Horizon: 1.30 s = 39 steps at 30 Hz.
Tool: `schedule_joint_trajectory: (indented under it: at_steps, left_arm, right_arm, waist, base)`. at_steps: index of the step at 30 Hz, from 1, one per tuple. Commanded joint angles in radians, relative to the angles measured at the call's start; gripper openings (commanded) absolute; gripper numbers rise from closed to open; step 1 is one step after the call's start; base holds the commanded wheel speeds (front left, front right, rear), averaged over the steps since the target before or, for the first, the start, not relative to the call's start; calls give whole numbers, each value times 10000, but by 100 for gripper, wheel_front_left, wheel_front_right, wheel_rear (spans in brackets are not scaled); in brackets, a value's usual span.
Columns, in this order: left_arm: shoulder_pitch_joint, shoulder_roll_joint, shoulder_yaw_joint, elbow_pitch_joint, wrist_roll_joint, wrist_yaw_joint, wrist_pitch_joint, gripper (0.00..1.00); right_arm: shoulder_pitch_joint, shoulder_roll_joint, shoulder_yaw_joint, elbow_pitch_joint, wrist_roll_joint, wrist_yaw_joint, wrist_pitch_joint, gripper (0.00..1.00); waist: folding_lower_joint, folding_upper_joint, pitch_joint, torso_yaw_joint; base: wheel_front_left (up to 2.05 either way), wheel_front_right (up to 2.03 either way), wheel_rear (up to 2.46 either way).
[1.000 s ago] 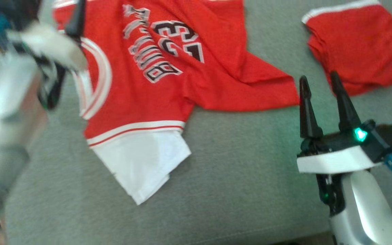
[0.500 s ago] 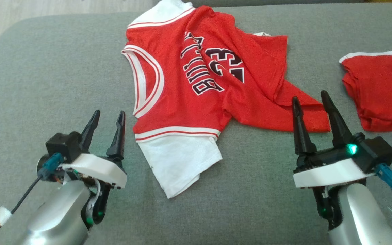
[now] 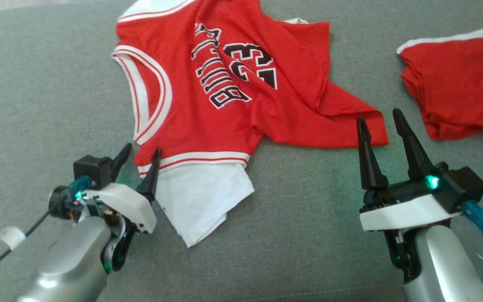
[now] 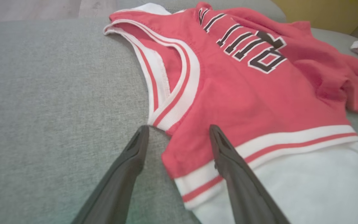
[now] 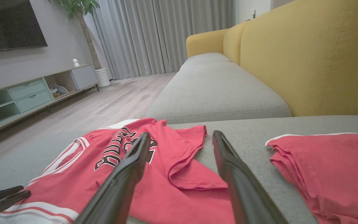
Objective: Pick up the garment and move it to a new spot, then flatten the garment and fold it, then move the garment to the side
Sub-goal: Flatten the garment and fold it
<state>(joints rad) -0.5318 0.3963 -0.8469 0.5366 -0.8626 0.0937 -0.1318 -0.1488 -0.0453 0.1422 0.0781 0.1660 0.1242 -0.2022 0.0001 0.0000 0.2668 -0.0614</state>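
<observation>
Grey sofa cushion point(image 3: 36, 84) for a work surface, with yellow backrest point(image 5: 306, 62) beyond in the right wrist view. At 8 o'clock in the head view, left gripper point(image 3: 142, 148) low over the cushion, fingers point(image 4: 129, 168) spread wide and holding nothing; along the left wrist view, straddling the near red corner between armhole trim point(image 4: 179, 93) and striped band point(image 4: 291, 140). At 12 o'clock, red jersey point(image 3: 208, 126) lying lettering-up on the cushion and far from flat: white panel point(image 3: 201, 197) poking out below the band toward 6 o'clock, rumpled red flap point(image 3: 350, 126) thrown out toward 3 o'clock. At 4 o'clock, right gripper point(image 3: 378, 116), likewise wide and empty, fingertips point(image 3: 398, 119) just beside the edge of that flap; touching or not, impossible to tell. At 2 o'clock, well apart from the jersey, second red piece point(image 3: 455, 84), folded, on the same cushion. Judged as the reach before a grasp, for the pick-up or for a flattening pull; folding and moving aside not yet done. Next move, by the look of it: lower the left fingers onto the corner and close on it, ease the right fingertips forward onto the flap and pinch, then lift or draw apart evenly, so as not to bunch the cloth or tuck the white panel under.
</observation>
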Motion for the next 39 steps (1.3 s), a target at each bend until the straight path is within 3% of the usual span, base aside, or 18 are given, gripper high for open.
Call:
schedule_joint_trajectory:
  at_steps: [1,6,7,8,21,28,29,30,31,32,39]
  left_arm:
    - [-575,191,325,80,-13,-41,52,100]
    - [-833,219,69,758,61,-238,545,98]
    - [-896,244,33,892,99,-249,598,28]
    - [-968,269,13,1008,141,-263,600,0]
    - [-2578,496,283,1952,712,-229,-388,0]
    - [-4192,301,178,3175,1061,-710,-449,0]
    - [-4313,263,124,3336,1095,-829,-429,20]
    - [-4420,230,100,3495,1110,-908,-436,47]
    - [-4512,200,86,3641,1140,-937,-490,93]
    - [-4575,153,113,3768,1125,-954,-571,100]
    - [-4243,-167,322,4035,921,-1189,-1109,100]
  right_arm:
    - [-90,-49,219,-362,8,65,-85,100]
    - [-182,-49,235,-310,74,65,-165,100]
    - [-204,-49,245,-295,84,65,-182,100]
    - [-225,-49,248,-283,97,65,-200,100]
    - [-357,-49,207,-111,147,65,-343,100]
    - [-543,-49,370,-41,83,65,-319,100]
    - [-562,-49,383,-35,85,65,-318,100]
    - [-575,-49,395,-28,86,65,-320,100]
    - [-580,-49,406,-20,89,65,-323,100]
    - [-581,-49,413,-10,92,65,-327,100]
    - [-496,-49,311,113,102,65,-347,100]
  waist:
    - [-1,0,212,-203]
    - [-1,0,380,-419]
    - [-1,0,405,-457]
    - [-1,0,427,-492]
    - [-1,0,467,-511]
    - [-1,0,520,-394]
    - [-1,0,527,-391]
    - [-1,0,533,-387]
    - [-1,0,535,-382]
    - [-1,0,531,-373]
    - [-1,0,283,-173]
  base:
    - [0,0,0]
    - [0,0,0]
    - [0,0,0]
    - [0,0,0]
    - [0,0,0]
    - [0,0,0]
    - [0,0,0]
    - [0,0,0]
    - [0,0,0]
    - [0,0,0]
    - [0,0,0]
